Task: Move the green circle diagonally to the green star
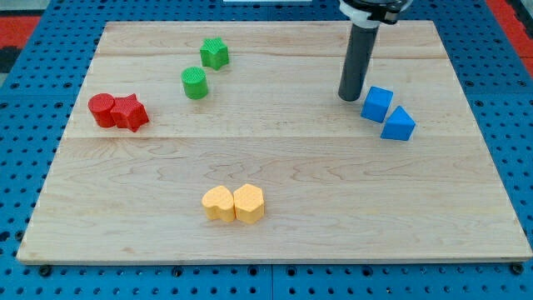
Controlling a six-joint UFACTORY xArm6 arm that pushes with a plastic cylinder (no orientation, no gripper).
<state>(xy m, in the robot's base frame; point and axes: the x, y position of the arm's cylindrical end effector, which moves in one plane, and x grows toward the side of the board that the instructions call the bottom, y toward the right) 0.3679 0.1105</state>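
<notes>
The green circle (195, 83) sits on the wooden board at the upper left of centre. The green star (214, 53) lies just up and to the right of it, a small gap apart. My tip (349, 97) rests on the board at the upper right, far to the right of both green blocks. It stands just left of the blue cube (377, 103), close to touching it.
A blue triangular block (398, 124) sits beside the blue cube. A red circle (102, 109) and red star (129, 112) touch at the left. A yellow heart (219, 203) and a yellow hexagon (249, 202) touch at bottom centre. Blue pegboard (25, 100) surrounds the wooden board (291, 167).
</notes>
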